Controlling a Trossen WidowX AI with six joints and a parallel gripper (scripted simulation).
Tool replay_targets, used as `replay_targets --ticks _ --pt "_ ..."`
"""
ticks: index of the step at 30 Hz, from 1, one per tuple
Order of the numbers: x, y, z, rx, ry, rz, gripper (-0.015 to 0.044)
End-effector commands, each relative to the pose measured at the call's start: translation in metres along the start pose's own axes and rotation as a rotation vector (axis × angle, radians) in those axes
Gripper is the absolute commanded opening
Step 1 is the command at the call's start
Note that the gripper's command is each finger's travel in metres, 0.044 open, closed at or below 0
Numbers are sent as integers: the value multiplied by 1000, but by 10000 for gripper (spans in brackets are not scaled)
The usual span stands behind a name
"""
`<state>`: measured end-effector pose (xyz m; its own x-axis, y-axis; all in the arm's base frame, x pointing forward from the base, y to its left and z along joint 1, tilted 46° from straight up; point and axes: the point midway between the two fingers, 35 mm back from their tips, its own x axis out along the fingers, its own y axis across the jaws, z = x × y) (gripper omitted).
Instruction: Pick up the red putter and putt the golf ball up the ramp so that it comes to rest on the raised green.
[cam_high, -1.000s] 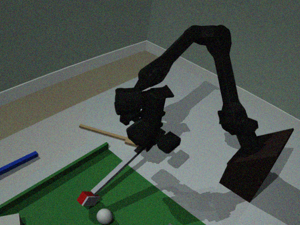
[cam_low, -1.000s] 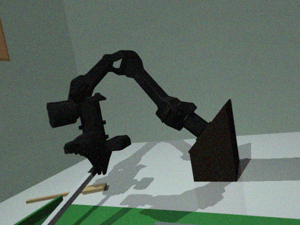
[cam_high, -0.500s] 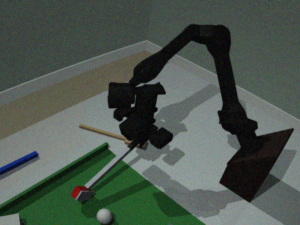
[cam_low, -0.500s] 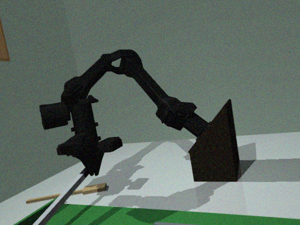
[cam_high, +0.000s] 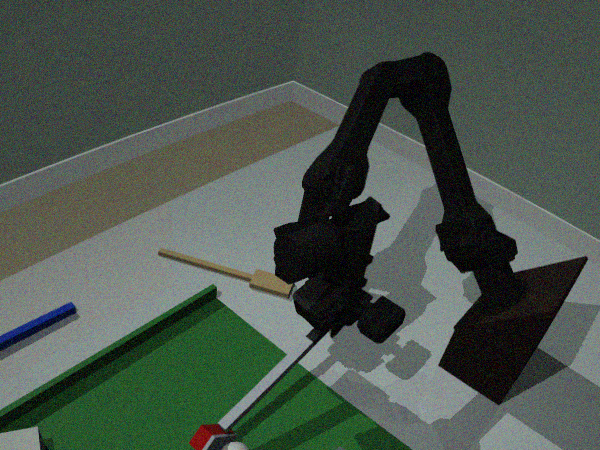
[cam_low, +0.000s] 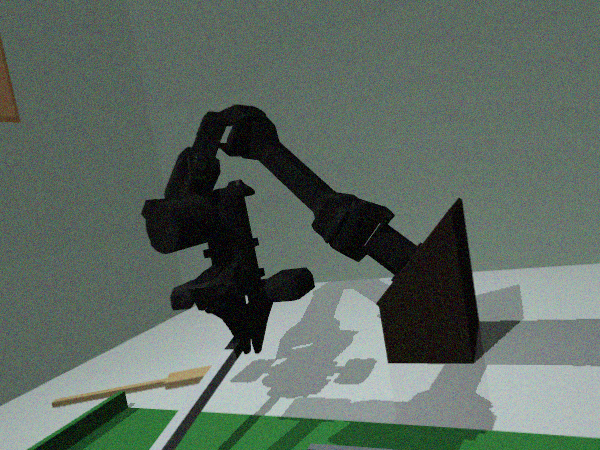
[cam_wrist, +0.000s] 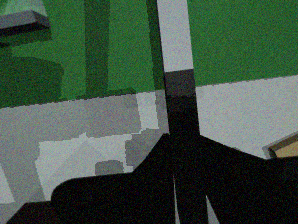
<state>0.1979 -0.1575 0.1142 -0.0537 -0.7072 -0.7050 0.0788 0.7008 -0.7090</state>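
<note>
My hand is clamped on the putter; its shaft runs down-left from me, red head beside the ball.

We see a red putter head on a grey shaft; green turf; a tan stick; a blue bar.

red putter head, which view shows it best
The top view: the red putter head sits at the bottom edge on the green mat, at the end of the shaft. The exterior view and wrist view show only the shaft, running down from the gripper.
</note>
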Motion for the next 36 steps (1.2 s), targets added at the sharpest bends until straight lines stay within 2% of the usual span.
replay_targets --ticks 1,7,19,36 --pt "0 29 -7 -4 -3 -17 0" --pt "-7 29 -6 -4 -3 -14 0" --pt "-59 30 -7 -5 -2 -14 0" --pt "-52 30 -7 -9 1 -15 0"
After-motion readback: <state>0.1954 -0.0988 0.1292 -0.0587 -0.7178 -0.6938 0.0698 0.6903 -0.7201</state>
